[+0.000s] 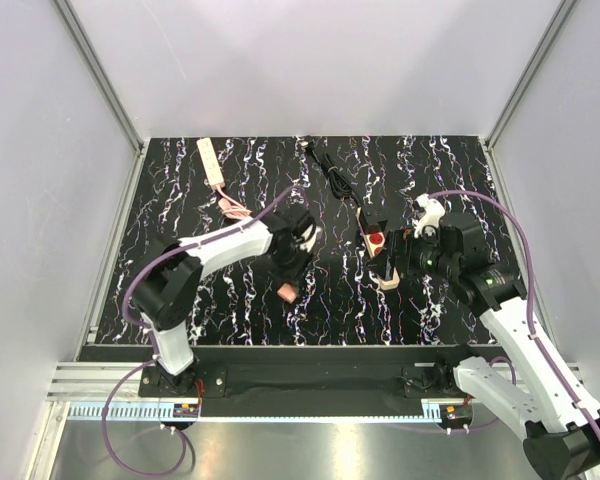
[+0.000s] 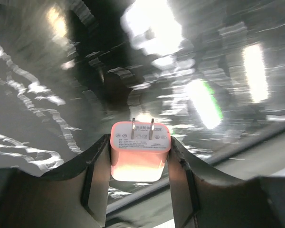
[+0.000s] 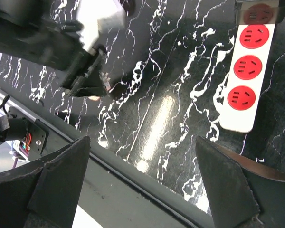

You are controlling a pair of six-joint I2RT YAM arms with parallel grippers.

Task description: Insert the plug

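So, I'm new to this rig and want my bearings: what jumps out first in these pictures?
A pink plug, prongs pointing away, sits between the left gripper's jaws in its wrist view. Next, the white power strip with bright red sockets lies at the middle of the black marbled table.

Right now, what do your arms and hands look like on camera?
The left arm and right arm are white shells with black joints, each with a purple cable running along it. The left hand and right hand have dark, wedge-shaped fingers.
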